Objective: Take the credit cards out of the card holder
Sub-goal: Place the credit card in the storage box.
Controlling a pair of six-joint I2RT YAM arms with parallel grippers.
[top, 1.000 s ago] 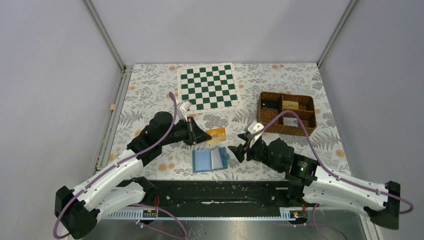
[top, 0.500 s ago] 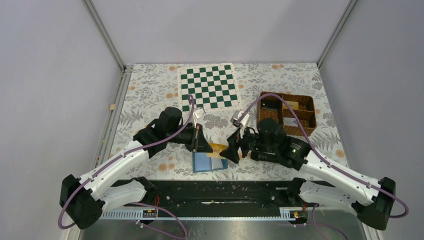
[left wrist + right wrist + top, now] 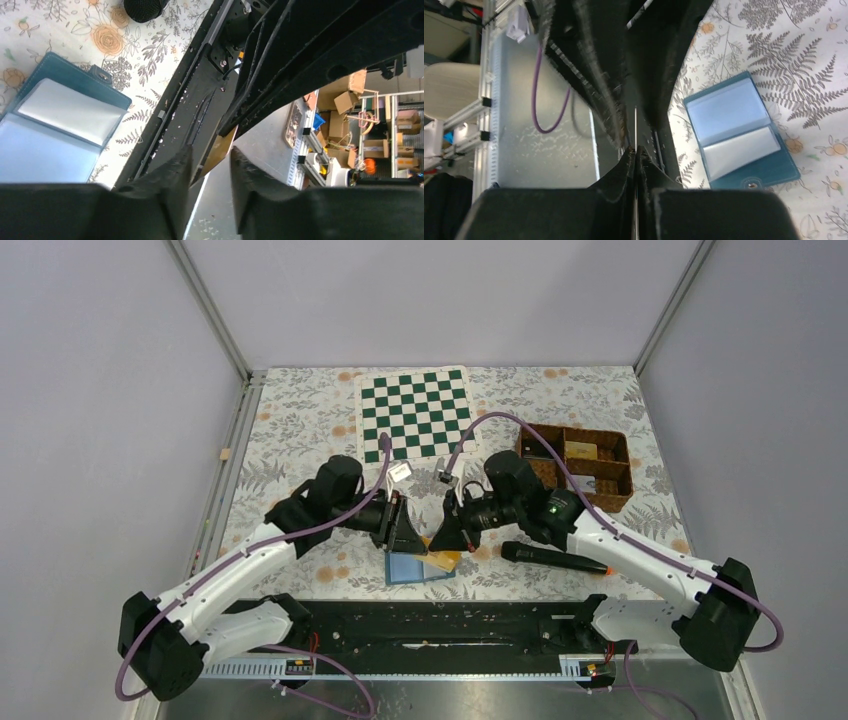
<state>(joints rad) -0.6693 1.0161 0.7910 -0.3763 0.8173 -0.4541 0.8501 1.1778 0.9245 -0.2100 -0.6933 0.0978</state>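
Note:
The blue card holder (image 3: 404, 569) lies open on the floral cloth near the front edge, its light blue pockets facing up (image 3: 65, 125) (image 3: 739, 135). Just above its right side a tan credit card (image 3: 441, 561) hangs between both grippers. My right gripper (image 3: 446, 537) is shut on the card, which shows edge-on as a thin pale line (image 3: 635, 125) running out of the pinched jaws (image 3: 635, 150). My left gripper (image 3: 410, 536) faces it, jaws a little apart (image 3: 210, 152), with the card's tan corner (image 3: 218, 152) in the gap.
A black microphone with an orange end (image 3: 555, 558) lies right of the card holder, under the right arm. A brown wicker basket (image 3: 575, 430) stands at the back right. The green-and-white chequered board (image 3: 418, 412) lies at the back middle. The black base rail (image 3: 450, 625) runs along the front edge.
The left gripper held the card alone and carried it above the holder. The right arm swung in from the right and shut on the card; the left jaws have parted slightly.

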